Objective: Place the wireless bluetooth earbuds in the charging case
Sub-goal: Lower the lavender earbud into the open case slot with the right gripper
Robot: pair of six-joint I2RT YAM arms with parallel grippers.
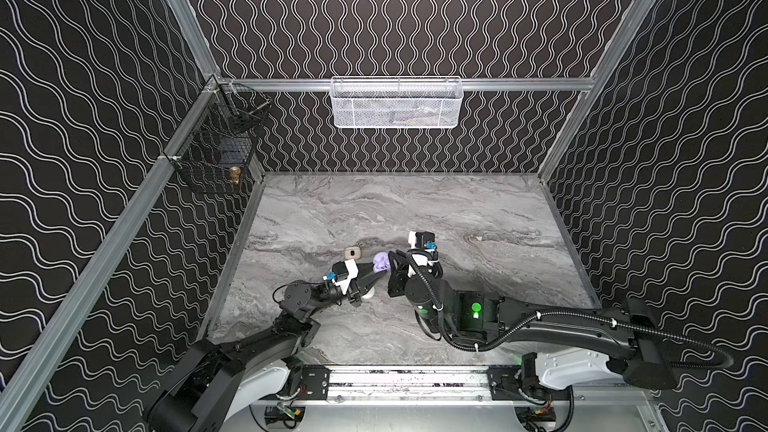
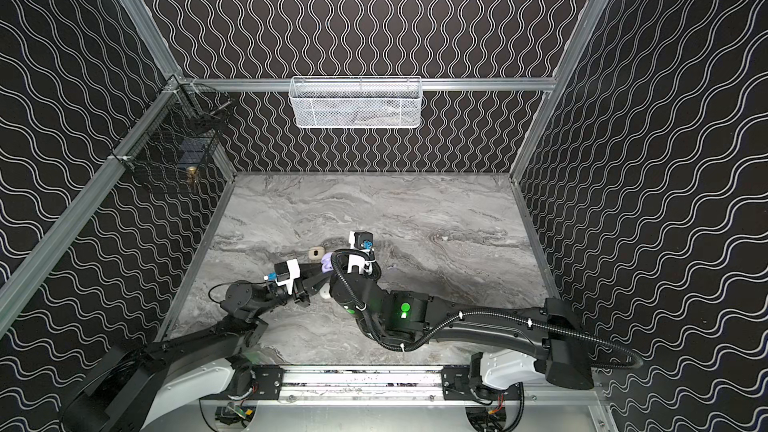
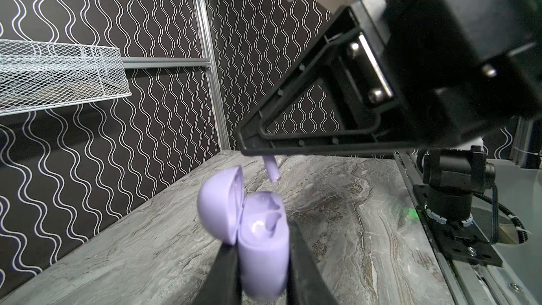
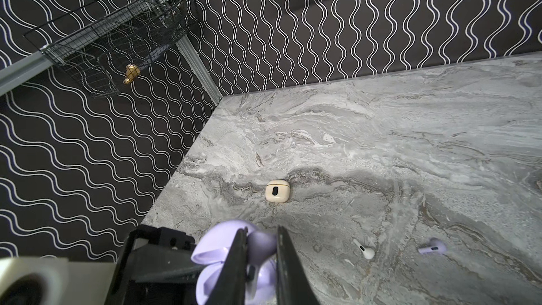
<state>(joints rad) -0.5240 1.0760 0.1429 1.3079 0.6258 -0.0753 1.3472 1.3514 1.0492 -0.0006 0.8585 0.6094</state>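
Note:
My left gripper (image 3: 262, 259) is shut on the body of a lavender charging case (image 3: 264, 247), whose lid (image 3: 218, 206) stands open. My right gripper (image 4: 261, 239) is shut on a lavender earbud (image 4: 262, 243) just above the case's open top; in the left wrist view its stem (image 3: 272, 170) points down, a little short of the sockets. In both top views the two grippers meet at the case (image 1: 380, 261) in the middle of the table. A second lavender earbud (image 4: 433, 248) and a white earbud (image 4: 365, 250) lie loose on the marble.
A shut cream case (image 4: 277, 191) lies just behind the grippers. A white rounded case (image 1: 368, 293) sits under the left arm. A white mesh basket (image 1: 395, 103) hangs on the back wall and a black wire basket (image 1: 220, 147) on the left wall.

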